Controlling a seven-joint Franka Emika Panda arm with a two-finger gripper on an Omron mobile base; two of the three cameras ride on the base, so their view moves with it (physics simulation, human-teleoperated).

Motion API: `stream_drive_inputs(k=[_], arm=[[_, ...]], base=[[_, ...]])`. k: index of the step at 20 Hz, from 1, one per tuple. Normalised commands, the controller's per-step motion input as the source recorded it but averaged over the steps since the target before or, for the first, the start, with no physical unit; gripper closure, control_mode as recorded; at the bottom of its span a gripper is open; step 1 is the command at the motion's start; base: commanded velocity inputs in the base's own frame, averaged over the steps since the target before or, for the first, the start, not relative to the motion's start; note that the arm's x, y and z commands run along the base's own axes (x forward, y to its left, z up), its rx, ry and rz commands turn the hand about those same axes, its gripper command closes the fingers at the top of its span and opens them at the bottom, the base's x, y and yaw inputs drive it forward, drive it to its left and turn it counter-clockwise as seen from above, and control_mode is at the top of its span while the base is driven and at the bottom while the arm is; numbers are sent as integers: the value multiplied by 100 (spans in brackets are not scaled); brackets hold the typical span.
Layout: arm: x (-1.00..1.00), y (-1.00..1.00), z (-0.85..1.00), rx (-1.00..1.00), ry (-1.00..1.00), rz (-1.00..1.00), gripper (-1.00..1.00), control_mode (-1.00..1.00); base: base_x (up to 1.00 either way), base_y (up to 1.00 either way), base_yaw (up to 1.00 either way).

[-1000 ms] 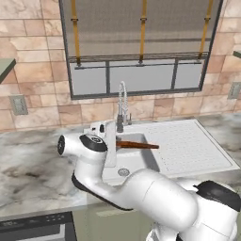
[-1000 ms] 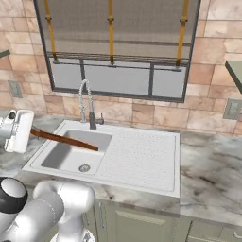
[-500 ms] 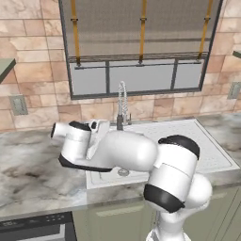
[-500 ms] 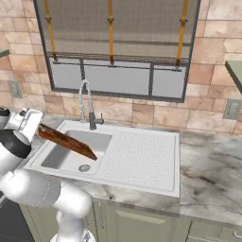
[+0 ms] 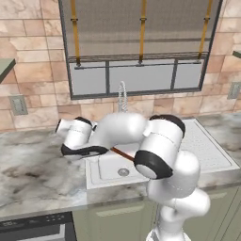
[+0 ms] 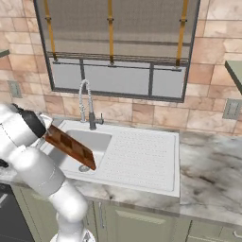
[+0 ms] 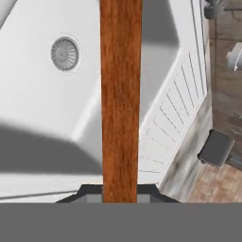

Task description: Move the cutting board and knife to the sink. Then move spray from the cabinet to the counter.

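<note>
My gripper (image 7: 120, 193) is shut on the cutting board (image 7: 121, 94), which runs edge-on up the hand view as a long brown strip. The board (image 6: 71, 146) hangs tilted over the left part of the white sink (image 6: 142, 156), its free end sloping down toward the basin (image 7: 47, 118) and drain. In the left base view the arm covers most of it, leaving a thin brown sliver of board (image 5: 123, 154) above the sink (image 5: 207, 150). The knife and the spray are out of view. Marbled counter (image 5: 37, 174) lies on both sides of the sink.
The coiled silver faucet (image 6: 87, 101) stands behind the basin, under the window. A dark appliance front (image 5: 33, 226) sits below the counter at the left. A pale green cabinet edge (image 6: 234, 71) shows at the far right, with a wall outlet (image 6: 231, 108) beneath it.
The arm has swung left and folded back across the sink. The board has gone with it, from lying across the basin to tilting down over its left side.
</note>
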Motion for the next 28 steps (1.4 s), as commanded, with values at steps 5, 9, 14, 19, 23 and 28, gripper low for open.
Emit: stream_drive_inputs(k=[5, 9, 14, 19, 23, 28], arm=[[36, 15, -48, 0, -3, -16, 100, -100], [58, 28, -28, 0, 1, -20, 100, -100], [65, 33, -18, 0, 0, -21, 100, -100], [57, 9, -27, 0, 6, -19, 100, -100], [27, -10, -45, 0, 9, -17, 100, -100], [-2, -41, -50, 0, 7, -16, 100, -100]], base=[[0, 0, 0], [0, 0, 0], [0, 0, 0], [0, 0, 0], [0, 0, 0], [0, 0, 0]])
